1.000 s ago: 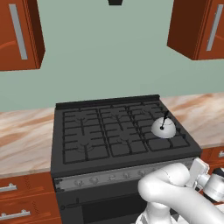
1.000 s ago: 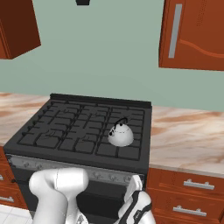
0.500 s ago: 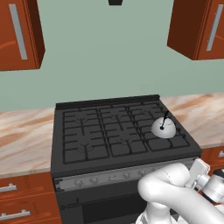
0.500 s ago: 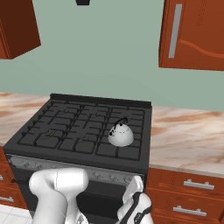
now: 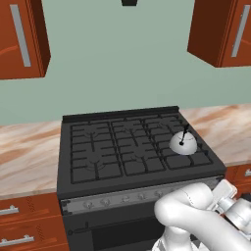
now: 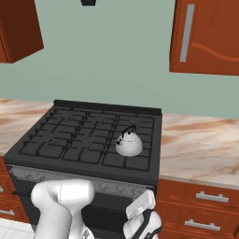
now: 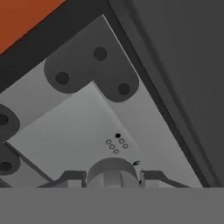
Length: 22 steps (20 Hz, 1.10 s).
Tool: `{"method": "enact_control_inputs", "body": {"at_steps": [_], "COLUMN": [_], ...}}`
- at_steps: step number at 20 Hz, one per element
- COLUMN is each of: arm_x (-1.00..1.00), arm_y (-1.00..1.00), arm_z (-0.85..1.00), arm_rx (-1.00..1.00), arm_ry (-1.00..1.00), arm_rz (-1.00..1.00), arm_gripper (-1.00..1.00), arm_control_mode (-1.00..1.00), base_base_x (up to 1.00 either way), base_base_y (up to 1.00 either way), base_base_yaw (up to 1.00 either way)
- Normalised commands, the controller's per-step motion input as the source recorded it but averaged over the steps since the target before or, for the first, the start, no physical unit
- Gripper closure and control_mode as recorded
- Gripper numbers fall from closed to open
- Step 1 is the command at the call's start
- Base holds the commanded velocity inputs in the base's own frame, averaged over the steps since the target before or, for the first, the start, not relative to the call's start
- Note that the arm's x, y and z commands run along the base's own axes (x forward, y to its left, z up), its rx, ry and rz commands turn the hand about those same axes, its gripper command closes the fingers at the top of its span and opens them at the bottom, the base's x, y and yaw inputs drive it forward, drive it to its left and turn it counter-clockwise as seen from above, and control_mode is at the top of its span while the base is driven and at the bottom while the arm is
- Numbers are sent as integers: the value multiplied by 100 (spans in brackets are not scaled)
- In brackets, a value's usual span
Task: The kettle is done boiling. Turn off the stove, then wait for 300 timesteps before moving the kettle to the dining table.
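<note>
Hand view puts the claw (image 7: 112, 177) hard against the grey knob strip (image 7: 78, 131) of the stove (image 5: 137, 157), its two dark fingertips (image 7: 72, 178) set either side of a round grey knob (image 7: 113, 171) and touching its flanks, so the claw reads as clenched on that knob. Such a pinch across the knob's width suits a twist of the wrist, which is judged to be the purpose: shutting off the burner, the first step of the task, not yet confirmed as done. A small cluster of ring marks sits on the strip just above the knob, likely the burner diagram; which burner it names is too small to tell. From the right base view the wrist hangs low before the front of the stove, below the strip and toward its right end, in line with the column where the kettle (image 6: 129, 142) stands. The kettle sits upright on a grate in the front right part of the cooktop, black handle uppermost, well apart from the claw and untouched. Marbled counter (image 6: 196, 144) flanks the stove on both sides, with red-brown drawers (image 6: 200, 210) beneath.
</note>
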Motion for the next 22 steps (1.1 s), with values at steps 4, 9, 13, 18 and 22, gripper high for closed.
{"method": "enact_control_inputs", "body": {"at_steps": [4, 9, 13, 18, 22], "arm_x": [0, 0, 0, 0, 0], "arm_y": [-3, -3, -4, -3, -1], "arm_z": [0, 0, 0, 0, 0], "arm_rx": [27, 30, 32, 32, 34], "arm_ry": [0, 0, 1, 3, 3], "arm_rz": [-5, -5, -4, -3, -3], "arm_gripper": [100, 100, 100, 100, 100], "arm_control_mode": [-100, -100, -100, -100, -100], "base_base_x": [0, 0, 0, 0, 0], "base_base_y": [0, 0, 0, 0, 0], "base_base_yaw": [0, 0, 0, 0, 0]}}
